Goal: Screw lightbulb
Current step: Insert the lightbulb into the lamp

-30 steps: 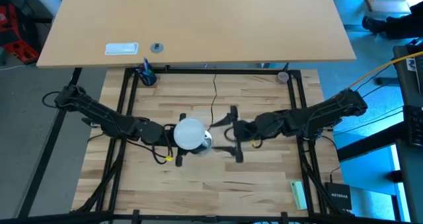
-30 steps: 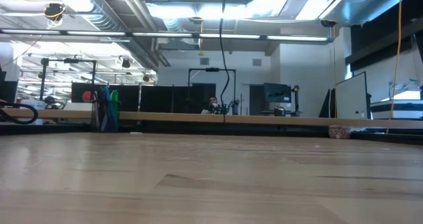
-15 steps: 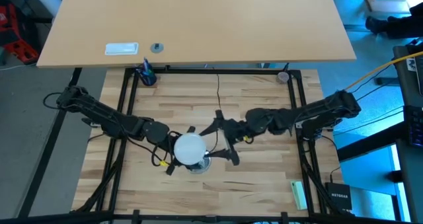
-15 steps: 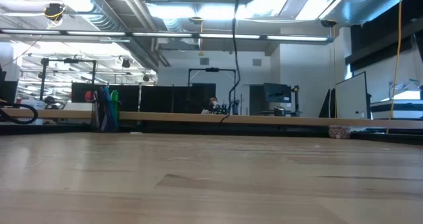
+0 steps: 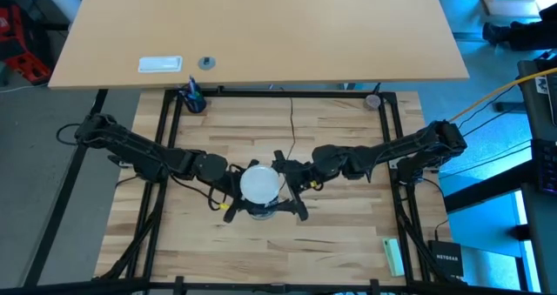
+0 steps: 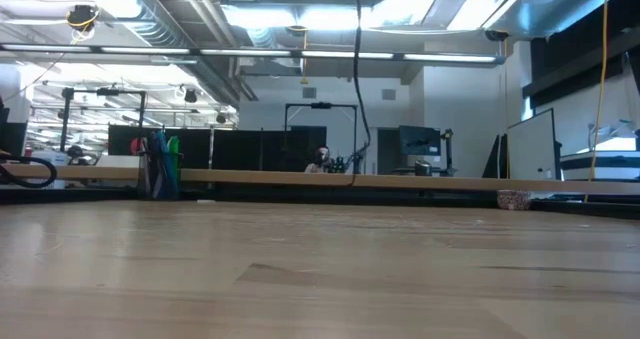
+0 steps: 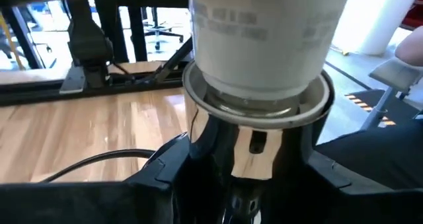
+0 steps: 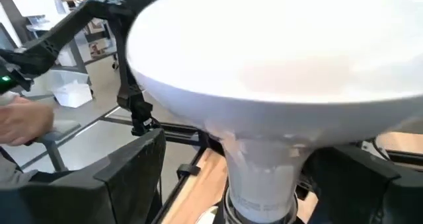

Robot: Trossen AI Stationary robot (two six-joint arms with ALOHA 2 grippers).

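Note:
The matte white lightbulb [image 5: 259,184] stands upright with its neck [image 7: 264,32] in the round silver socket [image 7: 254,135], above the middle of the table. My left gripper [image 5: 237,191] is shut on the socket. My right gripper [image 5: 290,187] is open, with one finger on each side of the bulb [image 8: 264,65]; I cannot tell whether they touch it. The socket's thin black cord [image 5: 291,121] runs toward the table's far edge and hangs in the low view [image 6: 358,79]. My left gripper pinches the silver socket's round wall [image 7: 218,145] between its two fingers [image 7: 165,174], coming level from the table's left. The socket sits upright in the hold with the bulb on top of it, lifted clear of the table.
A holder with pens [image 5: 193,97] stands at the far left corner of the wooden table and a small object [image 5: 373,100] at the far right. A green item [image 5: 393,256] lies at the near right. A black frame [image 5: 165,138] borders the table.
My right gripper has moved toward the table's left, up to the bulb, until its open fingers stand on either side of it. My left gripper has carried the socket and bulb a little toward the table's near edge, still upright.

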